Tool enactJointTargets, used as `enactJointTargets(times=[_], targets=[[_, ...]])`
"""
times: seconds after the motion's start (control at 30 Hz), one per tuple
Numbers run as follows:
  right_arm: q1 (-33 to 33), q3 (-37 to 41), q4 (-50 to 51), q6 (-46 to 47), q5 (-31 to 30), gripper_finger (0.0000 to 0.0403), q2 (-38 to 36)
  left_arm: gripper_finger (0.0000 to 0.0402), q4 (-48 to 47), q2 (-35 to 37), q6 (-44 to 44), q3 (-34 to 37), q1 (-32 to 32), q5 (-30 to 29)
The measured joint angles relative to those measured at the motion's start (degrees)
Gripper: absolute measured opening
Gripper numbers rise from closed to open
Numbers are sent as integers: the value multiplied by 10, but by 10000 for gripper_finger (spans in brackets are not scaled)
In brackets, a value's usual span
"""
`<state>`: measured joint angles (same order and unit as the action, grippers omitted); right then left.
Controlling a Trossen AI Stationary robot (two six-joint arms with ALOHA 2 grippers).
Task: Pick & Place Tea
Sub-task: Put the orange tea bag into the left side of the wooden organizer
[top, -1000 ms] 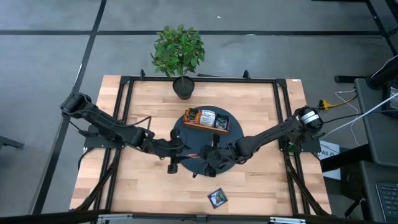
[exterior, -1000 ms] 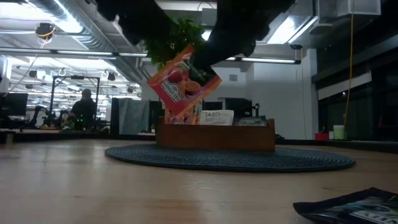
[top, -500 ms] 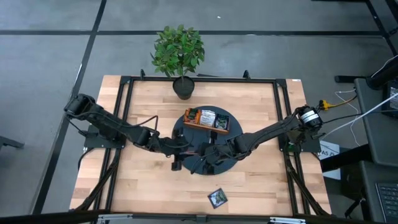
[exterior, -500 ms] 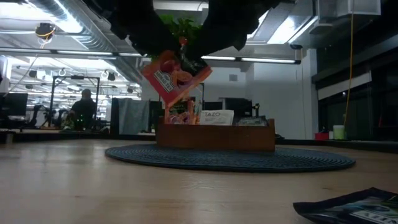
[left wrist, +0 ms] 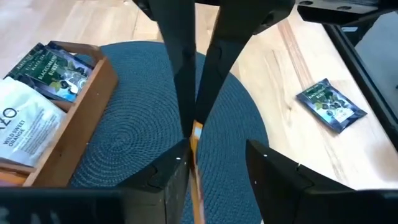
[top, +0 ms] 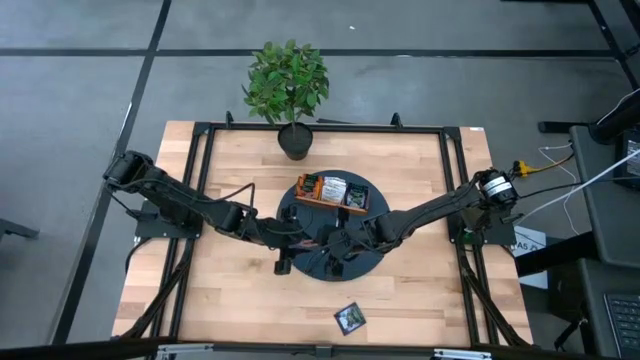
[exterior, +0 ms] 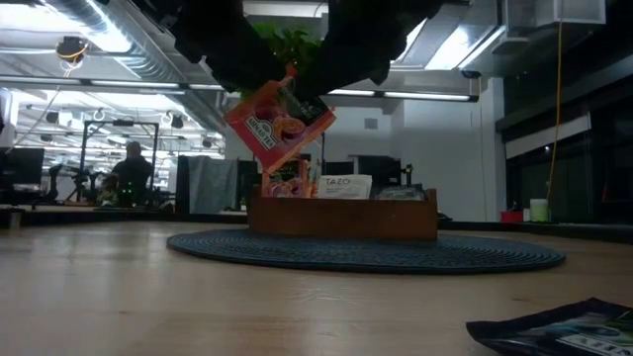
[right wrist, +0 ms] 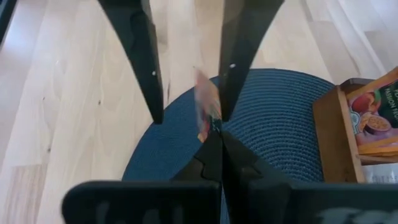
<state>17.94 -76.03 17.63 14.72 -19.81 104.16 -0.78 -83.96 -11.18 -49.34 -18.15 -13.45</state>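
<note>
Low view: an orange tea sachet (exterior: 280, 127) is held tilted in the air above the round woven mat (exterior: 366, 252), in front of the wooden tray (exterior: 342, 216), where both arms meet. The right gripper (right wrist: 211, 134) is seen with its jaws pressed shut on the sachet's edge, while the left gripper (left wrist: 214, 149) is brought up from the opposite side, its jaws parted around the same sachet but not yet closed on it. A hand-over appears to be in progress; for it to go well, the left jaws should be closed squarely on the free edge before the right jaws are released, and the sachet should be kept level enough to slot upright into a tray compartment. One dark sachet (top: 349, 317) is left lying on the desk (top: 430, 290) near the front edge. Compared with a second ago, the sachet has been raised slightly and shifted left, and the arms have been drawn closer together.
</note>
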Motion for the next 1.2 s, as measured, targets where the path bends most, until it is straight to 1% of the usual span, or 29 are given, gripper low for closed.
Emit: enactJointTargets(times=[0.3,0.5,0.6,0.8,0.9,1.0,1.1,1.2], targets=[[-1,0,-2,-2,4,0,0,96,2,0,35,0,0,-4],[-1,0,-2,-2,6,1,0,43,2,0,44,0,0,-5],[-1,0,-3,-2,7,11,0,11,2,0,49,0,0,-8],[-1,0,-2,-4,6,39,0,3,2,0,60,0,0,-7],[-1,0,-1,-16,0,64,0,3,-2,2,69,0,0,-6],[-1,-22,34,-36,-18,101,0,2,-9,13,70,0,0,-5],[-2,-57,88,-39,-21,138,-1,2,-24,38,78,0,0,-6],[-2,-88,138,-43,-19,164,-2,2,-47,71,93,0,0,-24]])
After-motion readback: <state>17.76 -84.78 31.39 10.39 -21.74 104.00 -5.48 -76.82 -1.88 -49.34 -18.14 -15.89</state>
